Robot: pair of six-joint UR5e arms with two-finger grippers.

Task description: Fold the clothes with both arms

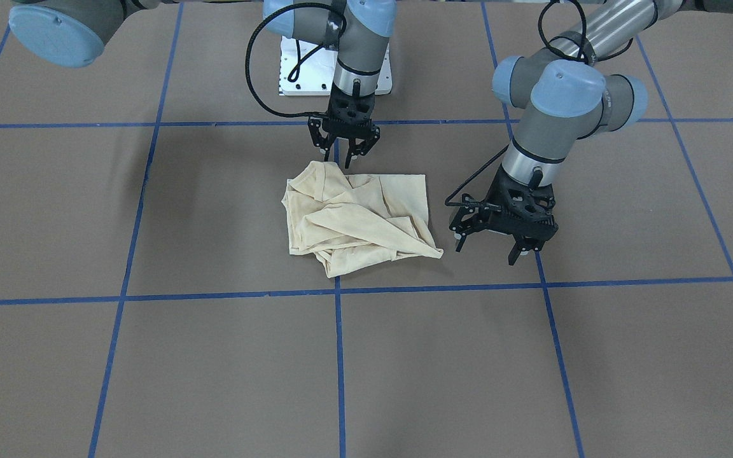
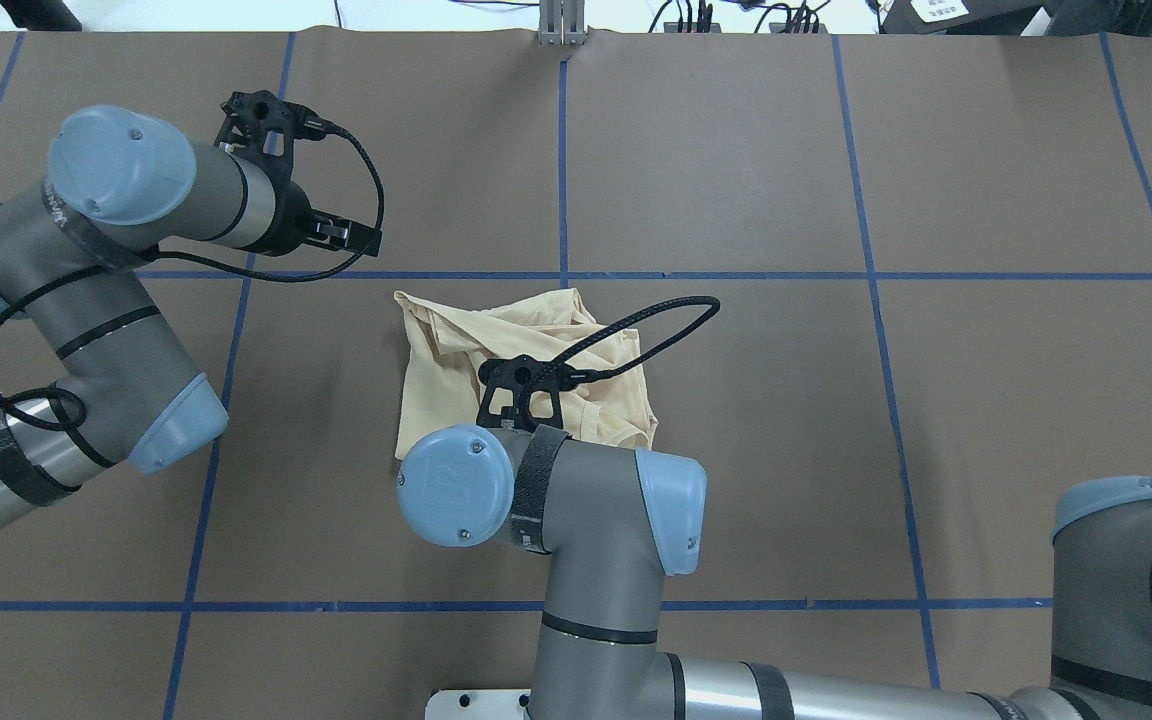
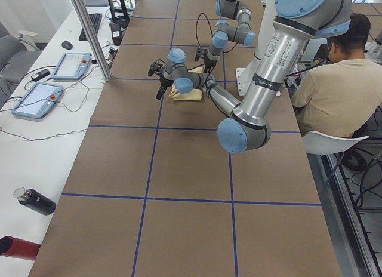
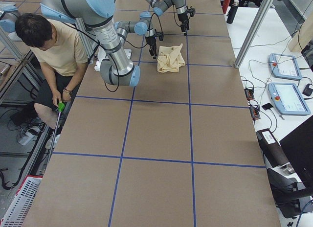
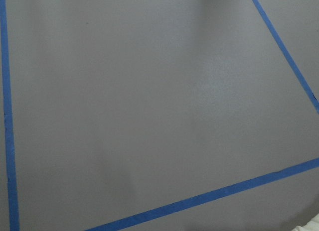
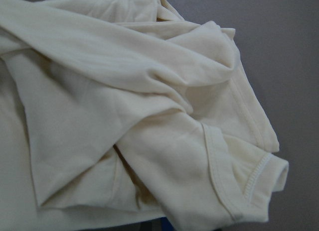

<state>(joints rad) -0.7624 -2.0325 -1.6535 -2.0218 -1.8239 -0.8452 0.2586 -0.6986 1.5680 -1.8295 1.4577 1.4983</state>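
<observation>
The clothes are one pale cream T-shirt (image 1: 357,216), lying crumpled in a loose heap near the table's middle (image 2: 446,350). No print shows on it. My right gripper (image 1: 343,152) is about half open and closing just above the shirt's edge nearest the robot, with nothing between its fingers. The right wrist view is filled with rumpled folds and a hemmed cuff of the shirt (image 6: 124,116). My left gripper (image 1: 486,251) is open and empty. It hovers over bare table a short way off the shirt's side, towards the robot's left. The left wrist view shows brown table, blue tape and a bit of the shirt in the bottom right corner.
Blue tape lines (image 1: 338,356) divide the brown table cover into squares. The white base plate (image 1: 290,70) sits behind the shirt. A person (image 3: 334,86) sits beside the robot. Two teach pendants (image 3: 70,65), a metal post (image 3: 89,32) and a dark bottle (image 3: 36,200) line the far table edge.
</observation>
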